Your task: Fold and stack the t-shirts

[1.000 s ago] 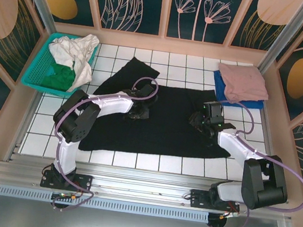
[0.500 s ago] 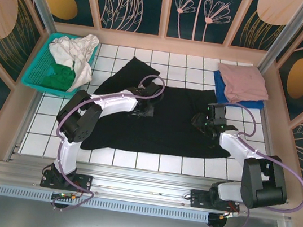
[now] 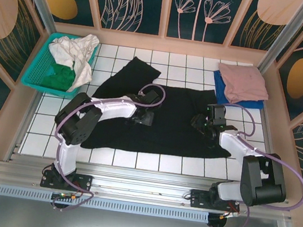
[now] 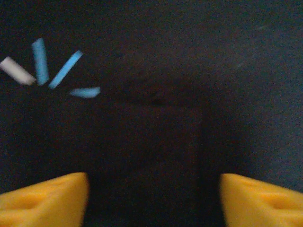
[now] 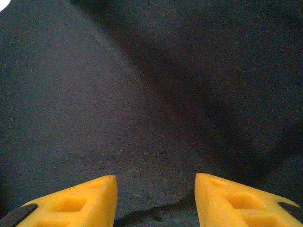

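Tabletop (image 3: 161, 162): black t-shirt (image 3: 175, 125) lies beneath left end effector (image 4: 154, 178), seemingly ungripped.

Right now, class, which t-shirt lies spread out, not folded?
The black t-shirt, spread across mid-table; the pink t-shirt and blue t-shirt sit folded, stacked, far right.

Black t-shirt (image 3: 172, 135) spread across white-tiled table (image 3: 178, 165)
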